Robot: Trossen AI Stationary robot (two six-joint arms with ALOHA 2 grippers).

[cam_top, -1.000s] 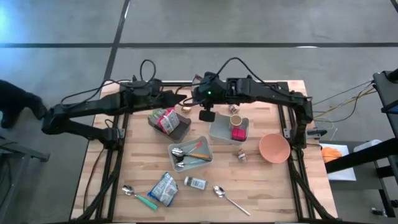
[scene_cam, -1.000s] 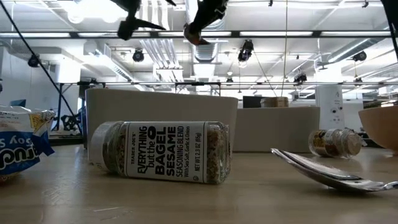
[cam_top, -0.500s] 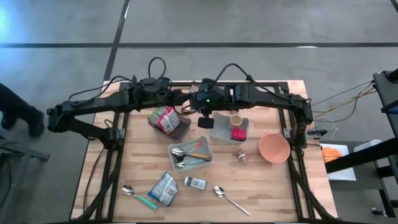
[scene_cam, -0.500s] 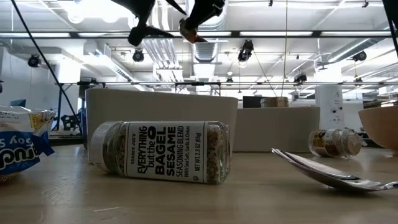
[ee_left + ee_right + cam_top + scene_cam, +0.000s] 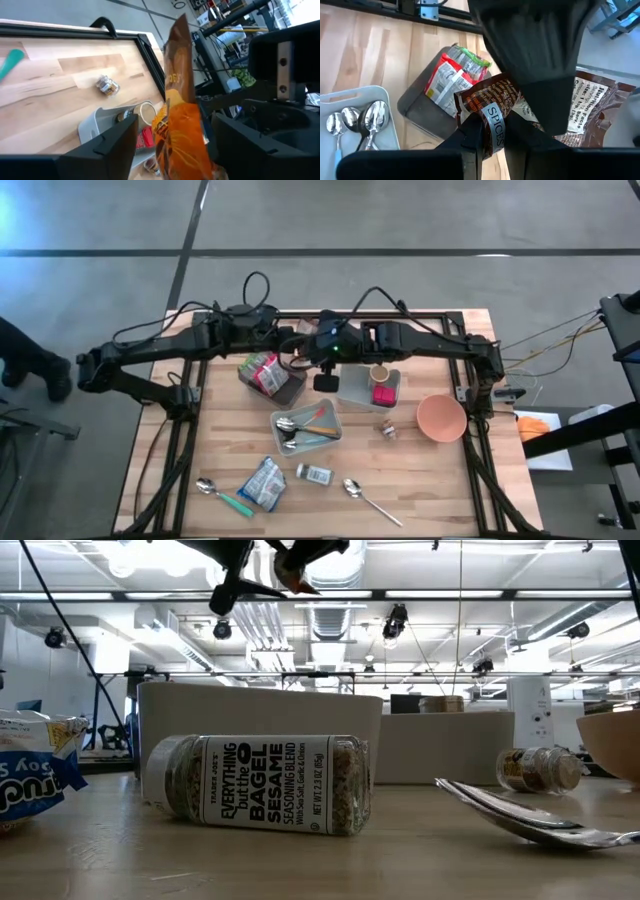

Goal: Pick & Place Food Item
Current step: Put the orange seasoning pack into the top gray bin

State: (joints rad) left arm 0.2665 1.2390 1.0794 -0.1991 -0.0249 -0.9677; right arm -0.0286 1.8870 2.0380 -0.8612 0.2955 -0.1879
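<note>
An orange-brown snack packet (image 5: 181, 120) hangs in the air over the far middle of the table, seen small in the low view (image 5: 290, 580). My right gripper (image 5: 493, 134) is shut on it. My left gripper (image 5: 175, 125) has come in from the table's left and stands open, one finger on each side of the packet. In the high view the two grippers, left (image 5: 298, 346) and right (image 5: 318, 354), meet head to head above the dark tray's far corner. My right gripper pinches the packet between its two fingers at a crumpled brown edge printed SPICES (image 5: 494, 116). The fingers slant downward from the table's right. The packet is lifted clear of everything, its body spreading away beyond the fingers (image 5: 597, 107). My left gripper: I cannot tell whether its fingers (image 5: 117, 142) touch the packet.
Below the grippers a dark tray (image 5: 292, 388) holds red and green packets. Nearer lie a white bin of spoons (image 5: 330, 412), a white tray (image 5: 352, 392) with a cup, an orange bowl (image 5: 441, 418), a seasoning jar (image 5: 315, 474), a blue packet (image 5: 263, 482) and loose spoons (image 5: 365, 498).
The two grippers have closed in on each other: my right gripper has carried the packet toward the table's left, still high in the air, and my left gripper has moved toward the right until its fingers flank the packet.
</note>
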